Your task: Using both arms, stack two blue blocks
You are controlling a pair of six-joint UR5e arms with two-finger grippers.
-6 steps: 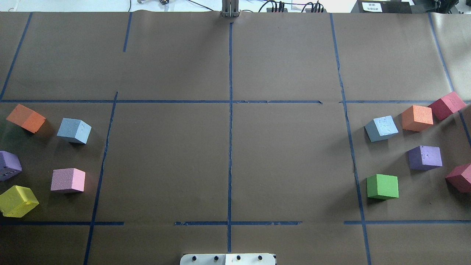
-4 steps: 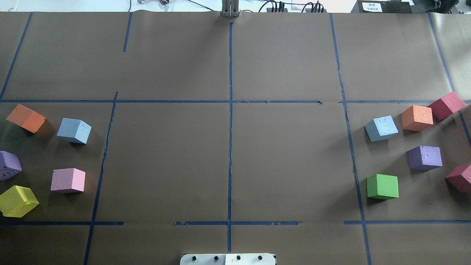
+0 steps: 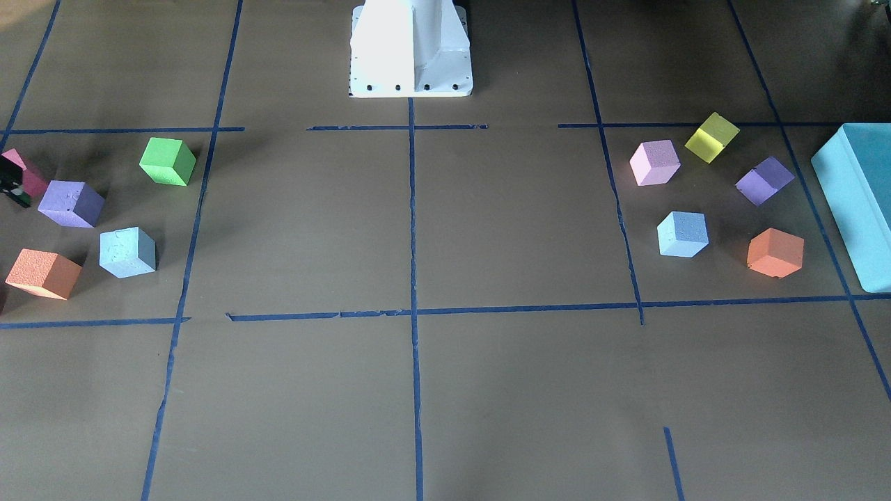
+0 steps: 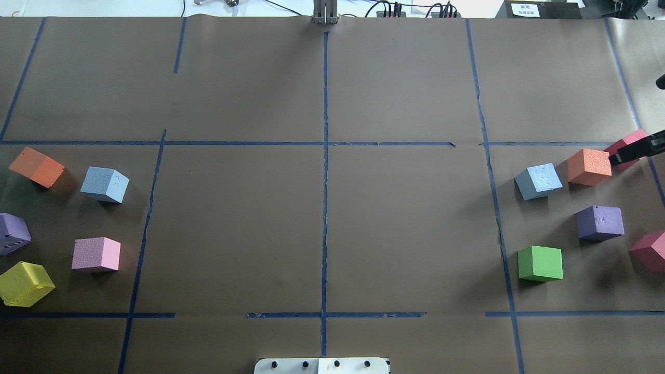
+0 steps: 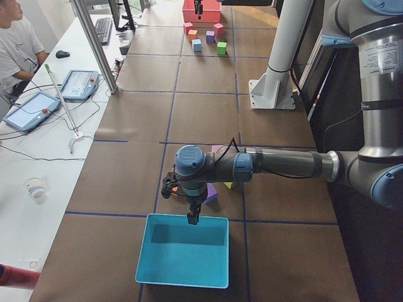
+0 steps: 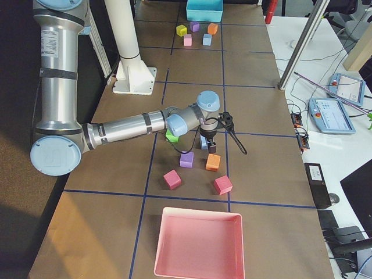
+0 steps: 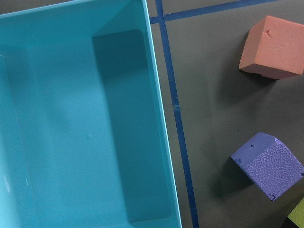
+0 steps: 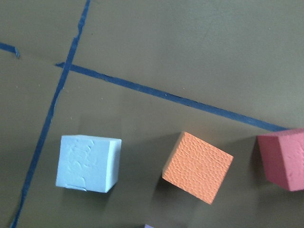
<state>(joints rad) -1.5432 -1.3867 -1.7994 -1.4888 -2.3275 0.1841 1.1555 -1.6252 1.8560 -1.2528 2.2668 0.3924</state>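
One pale blue block (image 4: 104, 184) lies on the left of the table, and shows on the right of the front view (image 3: 683, 234). The other blue block (image 4: 539, 181) lies on the right, next to an orange cube (image 4: 589, 166); it also shows in the right wrist view (image 8: 88, 163). My right gripper (image 4: 638, 147) reaches in at the right edge above a red cube (image 4: 630, 141). It is apart from the blue block, and I cannot tell if it is open. My left gripper (image 5: 192, 217) hangs over the teal box's rim (image 5: 182, 217); its state is unclear.
Orange (image 4: 36, 166), purple (image 4: 13, 234), pink (image 4: 96, 254) and yellow (image 4: 25, 283) cubes surround the left blue block. Green (image 4: 540, 263), purple (image 4: 600, 222) and dark red (image 4: 649, 251) cubes lie on the right. A pink tray (image 6: 197, 244) is beyond them. The white pedestal (image 3: 411, 49) stands mid-table.
My right gripper's black tip has come into the overhead view at the right edge, over the red cube. No cube has moved.
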